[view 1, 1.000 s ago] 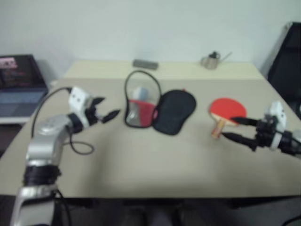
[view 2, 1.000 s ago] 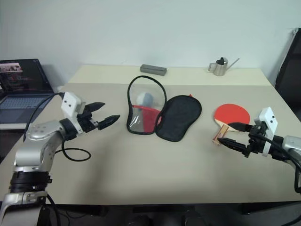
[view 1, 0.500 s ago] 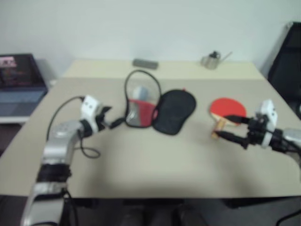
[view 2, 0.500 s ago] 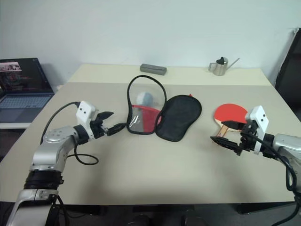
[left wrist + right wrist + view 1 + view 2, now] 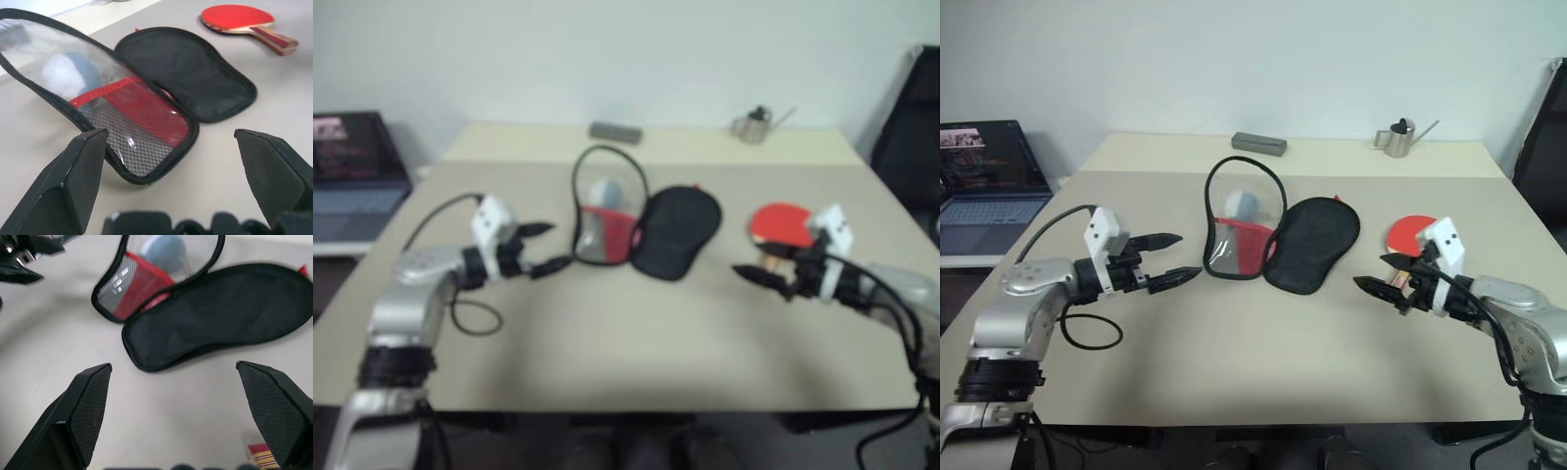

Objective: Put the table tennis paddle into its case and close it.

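Note:
The case lies open mid-table, its black half flat. Its clear half with a red mesh pocket stands upright, and a pale round thing shows through it. The table tennis paddle lies red face up to the right of the case, its wooden handle partly behind my right gripper. That gripper is open and empty, pointing left toward the case from just in front of the paddle. My left gripper is open and empty just left of the clear half. In the left wrist view the case lies between the fingers, and the paddle lies beyond.
A laptop sits on a side desk at the far left. A grey box and a small metal watering can stand on the back table. A black chair is at the right edge. A black cable loops by my left arm.
My right gripper has moved left along the paddle's handle toward the case. My left gripper has come in toward the clear half and turned more to the right. Both stay open.

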Tool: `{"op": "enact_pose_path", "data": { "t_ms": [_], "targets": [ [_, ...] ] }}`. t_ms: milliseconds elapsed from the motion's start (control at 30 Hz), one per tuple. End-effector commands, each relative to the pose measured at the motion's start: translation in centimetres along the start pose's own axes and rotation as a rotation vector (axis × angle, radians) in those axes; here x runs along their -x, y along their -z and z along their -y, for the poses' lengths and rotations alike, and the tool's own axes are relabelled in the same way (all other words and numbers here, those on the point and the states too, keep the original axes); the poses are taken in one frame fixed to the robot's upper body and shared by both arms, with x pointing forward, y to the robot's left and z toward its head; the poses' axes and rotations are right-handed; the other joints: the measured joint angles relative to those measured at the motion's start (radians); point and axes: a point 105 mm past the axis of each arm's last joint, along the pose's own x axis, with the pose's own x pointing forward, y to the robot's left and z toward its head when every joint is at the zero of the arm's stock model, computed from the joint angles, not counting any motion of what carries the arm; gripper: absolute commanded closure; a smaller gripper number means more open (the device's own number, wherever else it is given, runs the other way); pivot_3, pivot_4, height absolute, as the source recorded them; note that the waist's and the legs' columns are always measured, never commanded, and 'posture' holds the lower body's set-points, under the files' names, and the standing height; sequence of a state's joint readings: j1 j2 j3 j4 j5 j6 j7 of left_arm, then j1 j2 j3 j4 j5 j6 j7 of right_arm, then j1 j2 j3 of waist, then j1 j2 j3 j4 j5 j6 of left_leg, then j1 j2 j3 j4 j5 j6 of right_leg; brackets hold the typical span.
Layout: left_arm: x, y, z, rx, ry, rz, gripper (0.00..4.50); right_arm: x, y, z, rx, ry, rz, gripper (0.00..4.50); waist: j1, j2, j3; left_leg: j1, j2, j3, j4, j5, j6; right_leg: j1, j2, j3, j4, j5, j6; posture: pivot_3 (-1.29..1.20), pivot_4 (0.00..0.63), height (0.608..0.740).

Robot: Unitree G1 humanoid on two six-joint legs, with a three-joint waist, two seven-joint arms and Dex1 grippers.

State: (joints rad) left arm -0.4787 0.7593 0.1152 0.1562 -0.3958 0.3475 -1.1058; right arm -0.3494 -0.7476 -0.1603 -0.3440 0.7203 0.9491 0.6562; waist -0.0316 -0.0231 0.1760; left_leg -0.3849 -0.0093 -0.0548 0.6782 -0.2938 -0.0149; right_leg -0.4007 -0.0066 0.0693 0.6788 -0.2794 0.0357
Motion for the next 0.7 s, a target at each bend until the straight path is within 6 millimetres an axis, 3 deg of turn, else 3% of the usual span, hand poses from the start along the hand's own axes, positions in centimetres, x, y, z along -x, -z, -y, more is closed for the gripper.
{"op": "enact_pose_path", "data": {
  "t_ms": [33, 333, 700],
  "targets": [
    [0.9, -2.2, -0.7, -0.031, 0.014, 0.038, 0.00, -1.4, 0.0, 0.4, -0.005, 0.042, -0.035, 0.03, 0.000, 0.000, 0.000, 0.000, 0.000, 0.000, 0.000, 0.000, 0.000, -0.001, 0.000, 0.000, 0.000, 0.000, 0.000, 0.00, 0.150, 0.740],
    [0.6, -3.2, -1.0, -0.068, 0.057, 0.038, 0.00, -5.6, 1.0, 1.5, -0.124, 0.126, -0.100, 0.03, -0.001, 0.000, 0.000, -0.009, 0.000, 0.001, 0.001, 0.000, 0.000, -0.009, 0.000, -0.001, 0.001, 0.000, 0.000, 0.00, 0.150, 0.740],
    [0.2, -3.9, -0.3, -0.080, 0.124, 0.036, 0.00, -8.5, 2.5, 2.8, -0.176, 0.175, -0.141, 0.03, -0.002, 0.000, 0.000, -0.014, 0.000, 0.001, 0.001, 0.000, 0.000, -0.014, 0.000, -0.003, 0.002, 0.001, -0.001, 0.00, 0.150, 0.740]
  ]
}}
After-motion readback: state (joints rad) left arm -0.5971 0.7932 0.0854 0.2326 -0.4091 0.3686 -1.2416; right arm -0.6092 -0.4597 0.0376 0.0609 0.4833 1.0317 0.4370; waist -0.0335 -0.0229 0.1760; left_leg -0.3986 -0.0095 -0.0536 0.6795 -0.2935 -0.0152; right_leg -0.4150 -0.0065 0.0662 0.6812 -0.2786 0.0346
